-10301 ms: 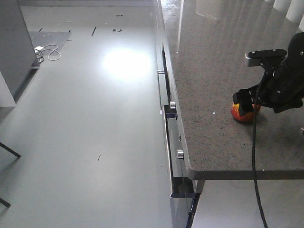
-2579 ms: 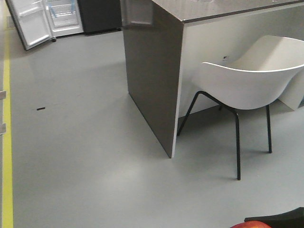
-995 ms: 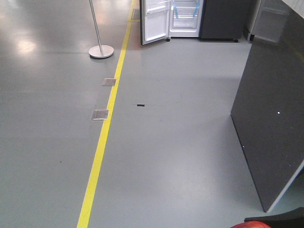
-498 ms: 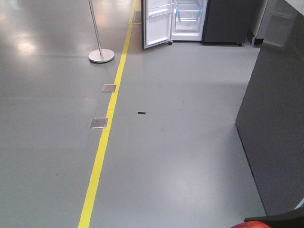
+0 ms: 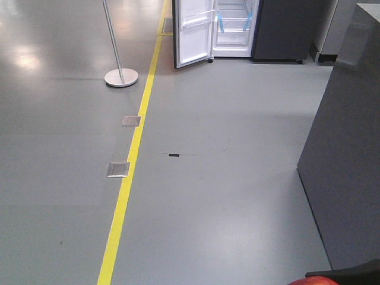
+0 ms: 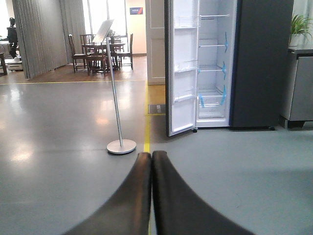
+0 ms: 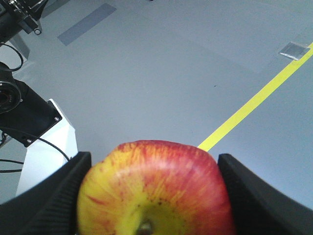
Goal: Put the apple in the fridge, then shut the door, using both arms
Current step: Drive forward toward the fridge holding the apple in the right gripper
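Note:
The red and yellow apple (image 7: 154, 188) fills the right wrist view, and my right gripper (image 7: 152, 169) is shut on it, one black finger (image 7: 54, 196) on each side. In the front view only a red sliver of the apple (image 5: 314, 281) shows at the bottom edge. The dark grey fridge (image 5: 285, 27) stands far ahead across the floor. Its white-lined door (image 5: 193, 32) is swung open to the left, baring shelves with blue tape (image 5: 234, 24). My left gripper (image 6: 150, 156) is shut on nothing and points at the fridge (image 6: 254, 63) and its open door (image 6: 182, 68).
A dark counter end panel (image 5: 347, 148) stands close on the right. A yellow floor line (image 5: 127, 178) runs toward the fridge, with two metal floor plates (image 5: 131, 121) beside it. A sign stand with a round base (image 5: 121, 77) stands left of the line. A grey cabinet (image 6: 298, 88) is right of the fridge.
The view has crept forward: the stand and floor plates have slid down the frame and the counter panel has shifted right. The apple stays in my right gripper.

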